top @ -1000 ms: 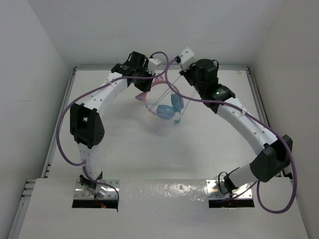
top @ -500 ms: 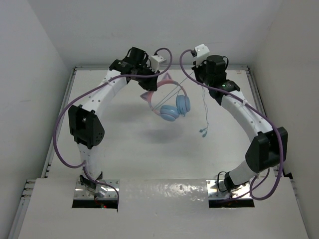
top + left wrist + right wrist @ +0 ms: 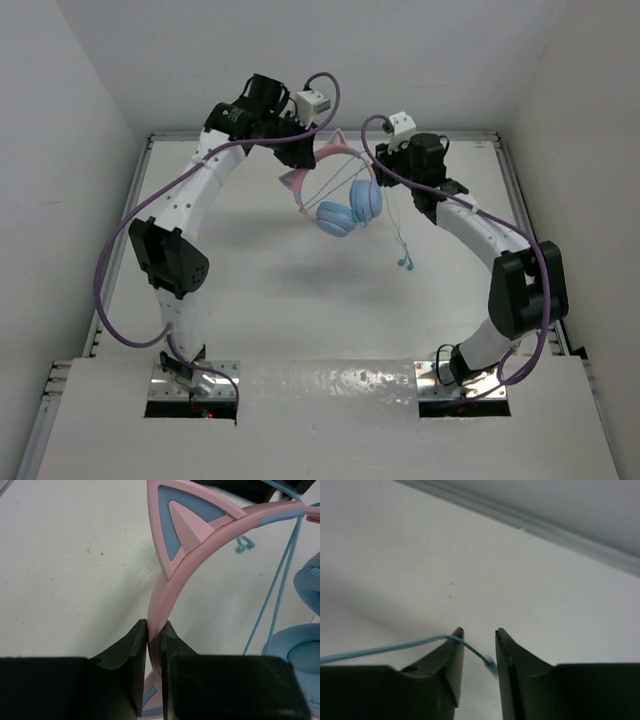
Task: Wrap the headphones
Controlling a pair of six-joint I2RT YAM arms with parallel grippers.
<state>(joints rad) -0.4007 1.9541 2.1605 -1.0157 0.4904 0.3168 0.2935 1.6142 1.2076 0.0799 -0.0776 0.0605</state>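
Headphones [image 3: 172,587] in left claw [image 3: 154,628], purple cables [image 3: 336,100] alongside

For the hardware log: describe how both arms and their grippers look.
Both the left arm and right arm have white links with black joint housings. A thick purple cable loops along each. A white camera box sits at each wrist. The left gripper and right gripper have black, wedge-shaped fingers.

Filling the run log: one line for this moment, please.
left gripper: shut on headphones headband | right gripper: open, cable loose between jaws
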